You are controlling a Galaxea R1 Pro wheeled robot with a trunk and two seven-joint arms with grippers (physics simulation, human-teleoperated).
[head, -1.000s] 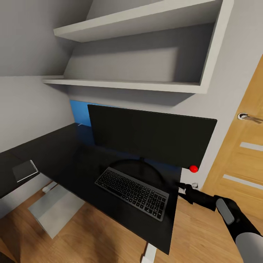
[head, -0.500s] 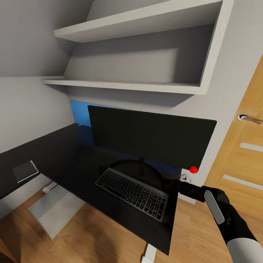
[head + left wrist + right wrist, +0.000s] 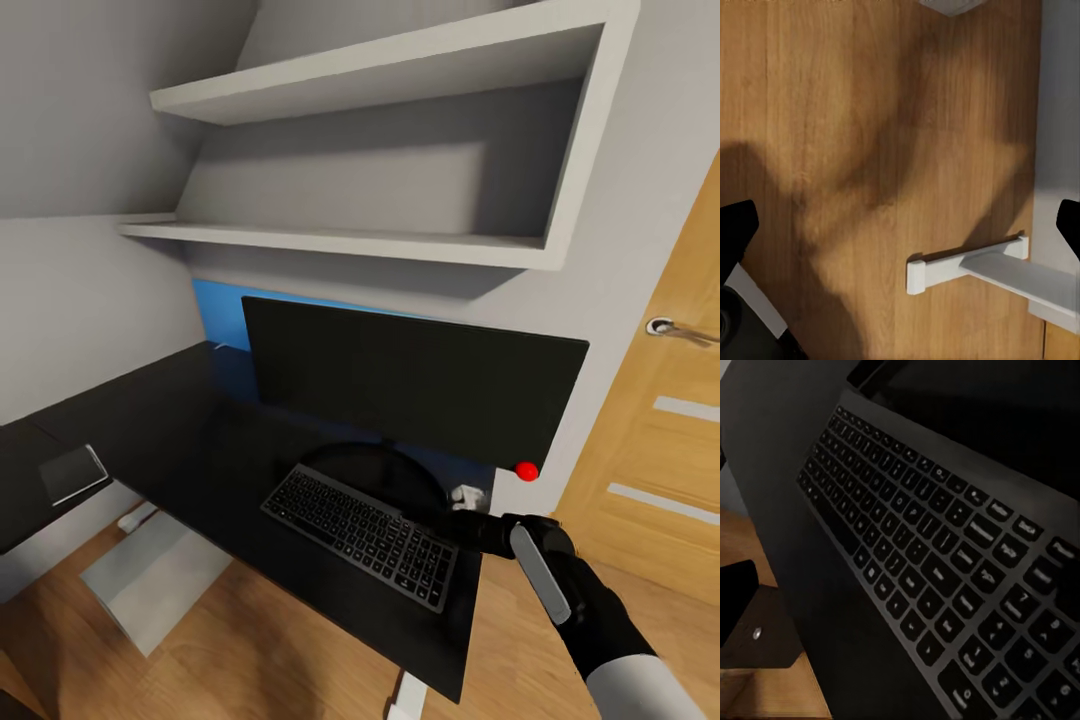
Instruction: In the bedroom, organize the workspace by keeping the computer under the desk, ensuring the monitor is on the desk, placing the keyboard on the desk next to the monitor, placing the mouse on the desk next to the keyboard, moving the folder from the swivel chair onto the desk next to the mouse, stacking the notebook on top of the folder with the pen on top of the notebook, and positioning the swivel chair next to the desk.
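- Black bench (image 3: 150, 420) carries the monitor (image 3: 410, 375) at the back and the keyboard (image 3: 360, 533) just in front of its curved stand.
- Right gripper (image 3: 462, 520) sits over the bench's right end, beside the keyboard's right edge; a small white object (image 3: 468, 496) shows at its tip. Cannot tell if the fingers grip it.
- Right wrist view: keyboard keys (image 3: 945, 577) close up.
- Left wrist view: wooden floor (image 3: 832, 150), white bench foot (image 3: 967, 266); the fingers (image 3: 735, 225) stand wide apart, empty.
- Dark flat item (image 3: 72, 473) lies near the bench's left edge.

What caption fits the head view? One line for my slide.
Right hand reaches over the black desk beside the keyboard, in front of the monitor.
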